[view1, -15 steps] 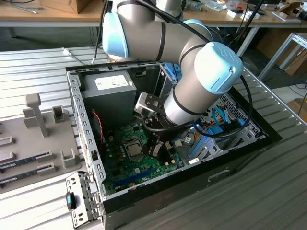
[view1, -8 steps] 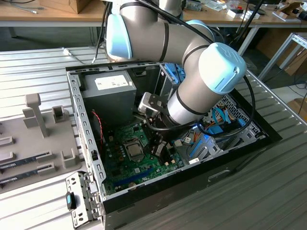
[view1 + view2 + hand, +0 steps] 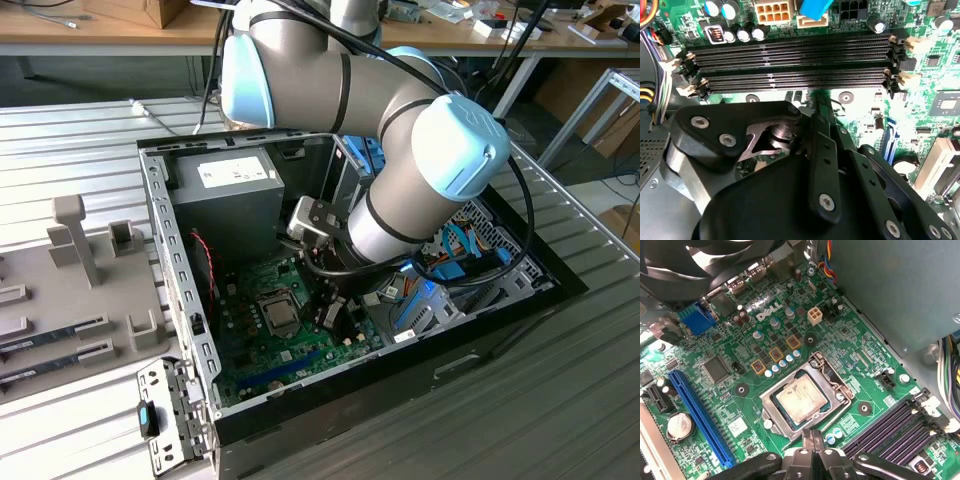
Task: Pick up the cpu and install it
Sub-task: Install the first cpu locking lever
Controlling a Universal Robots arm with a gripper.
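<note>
Gripper (image 3: 812,440): seen in first wrist view, fingertips pressed together, no gap between them, nothing held. Second wrist view shows the gripper body and linkages over the motherboard (image 3: 860,107), fingers drawn in; agrees w/ closed and empty.

CPU (image 3: 801,401): lying flat in the socket (image 3: 805,395), silvery top up, inside the metal frame. Gripper tips sit just beside the socket's near edge, close to the chip but not on it. Exterior view: CPU (image 3: 281,316) visible in the socket on the board, w/ the arm's wrist (image 3: 385,225) reaching down into the PC case (image 3: 500,330) next to it.

Status, as judged: pick-up and placement appear done, chip is seated in its recess. Retention bracket looks to frame the chip, but whether it is latched down, or the lever locked, can't be told. So install is well along; locking step unconfirmed.

Around socket: four empty memory slots (image 3: 900,427) just beside it, toward the case edge. Blue expansion slot (image 3: 700,415) on the other side, well apart. Small coin cell (image 3: 679,425) near that slot.

Further off: power supply box (image 3: 225,195) at the case's far corner, exterior view. Beyond the case, on the exterior view's left, grey fixture tray (image 3: 70,290) w/ upright holders, on the slatted table (image 3: 60,150).
</note>
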